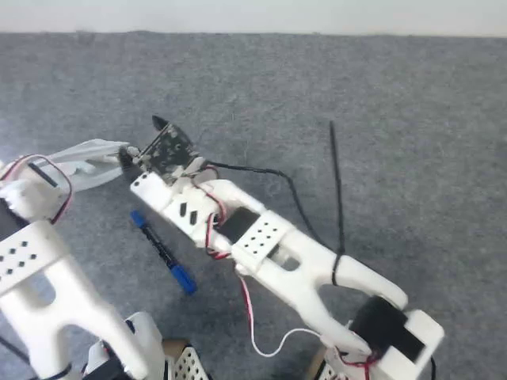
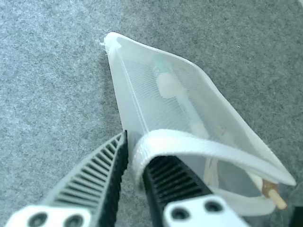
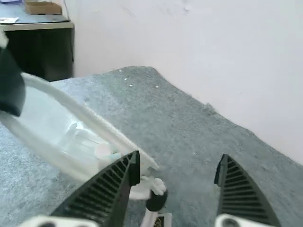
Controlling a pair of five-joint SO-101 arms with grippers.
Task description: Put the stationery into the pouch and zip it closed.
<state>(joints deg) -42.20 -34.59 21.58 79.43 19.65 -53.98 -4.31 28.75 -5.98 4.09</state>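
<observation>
Grey carpet point(image 1: 412, 103) — blue pen point(image 1: 164, 252) lies near the pouch point(image 1: 89, 161), black cable point(image 1: 337, 186) well apart.

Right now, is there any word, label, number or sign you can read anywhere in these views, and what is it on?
None can be read. No lettering shows on the pouch. The blue marker and the cardboard box are too small to make out any print.
</observation>
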